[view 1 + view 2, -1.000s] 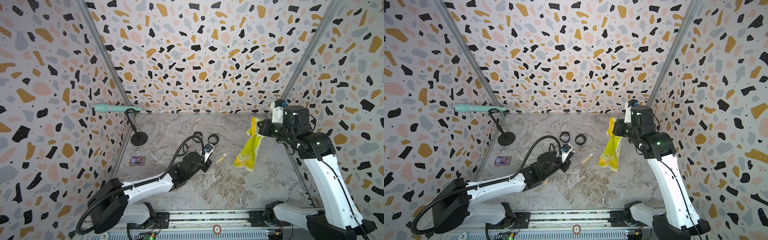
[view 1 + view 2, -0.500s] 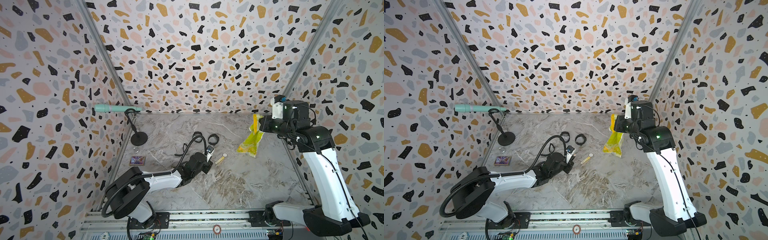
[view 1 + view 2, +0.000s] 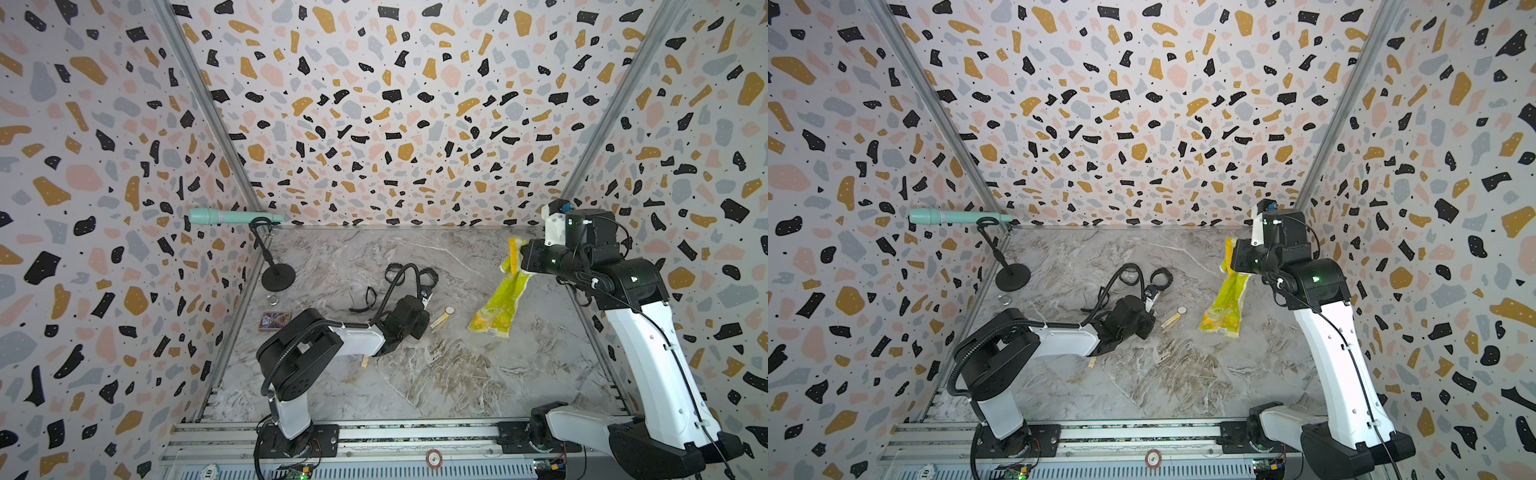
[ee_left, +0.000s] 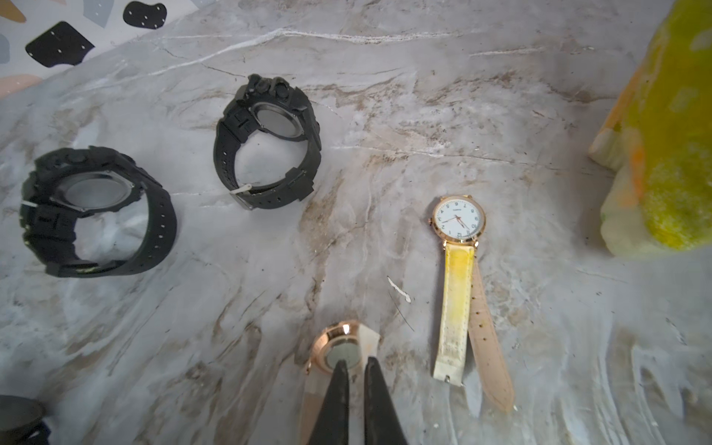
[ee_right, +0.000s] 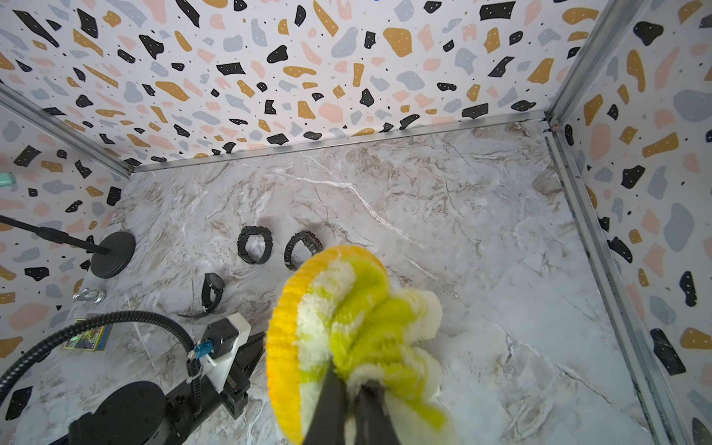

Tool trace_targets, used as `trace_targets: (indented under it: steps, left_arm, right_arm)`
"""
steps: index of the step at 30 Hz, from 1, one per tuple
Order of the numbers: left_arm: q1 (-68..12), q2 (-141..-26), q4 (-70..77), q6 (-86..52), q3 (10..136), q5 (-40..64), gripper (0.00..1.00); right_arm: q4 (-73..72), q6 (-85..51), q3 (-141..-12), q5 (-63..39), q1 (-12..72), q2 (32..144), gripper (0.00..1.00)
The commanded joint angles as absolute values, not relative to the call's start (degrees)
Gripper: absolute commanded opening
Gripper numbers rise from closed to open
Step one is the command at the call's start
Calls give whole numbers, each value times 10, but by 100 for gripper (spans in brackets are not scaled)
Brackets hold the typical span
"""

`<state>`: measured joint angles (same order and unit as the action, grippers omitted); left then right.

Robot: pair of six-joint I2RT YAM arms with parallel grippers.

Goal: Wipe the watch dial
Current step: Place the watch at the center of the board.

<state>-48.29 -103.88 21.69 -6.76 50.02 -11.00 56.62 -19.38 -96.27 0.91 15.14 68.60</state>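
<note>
Left elbow (image 3: pixel 299 349) rose; its end effector (image 4: pixel 356 362) hovers over watch dial (image 4: pixel 345 351).

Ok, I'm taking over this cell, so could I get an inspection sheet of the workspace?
Surface: grey marble-look tabletop, no spills seen.
Job's things: rose-gold watch; white-dial watch with yellowed strap, flat; fluffy yellow cloth, hanging.
Clutter: chunky black watch, second black watch, slim black watch, mint microphone on black stand, colourful card, metal ring.
Grippers: left gripper at rose-gold watch, jaws nearly shut, grip unclear; right gripper shut on cloth.
Cables: black corrugated hose arching above table.
Surroundings: terrazzo-print walls, aluminium front rail.
</note>
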Motion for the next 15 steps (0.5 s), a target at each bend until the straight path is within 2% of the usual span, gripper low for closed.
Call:
trace_targets:
  steps: [1, 7, 15]
  left_arm:
    - [-474, -1050, 207, -78, 521, -106, 18]
    - [-467, -1032, 214, -88, 514, -90, 29]
    - [-466, -925, 164, -88, 501, -131, 36]
  right_arm:
    - [568, -189, -956, 12, 144, 661, 0]
    - [570, -190, -942, 4, 137, 652, 0]
    - [564, -191, -925, -22, 136, 655, 0]
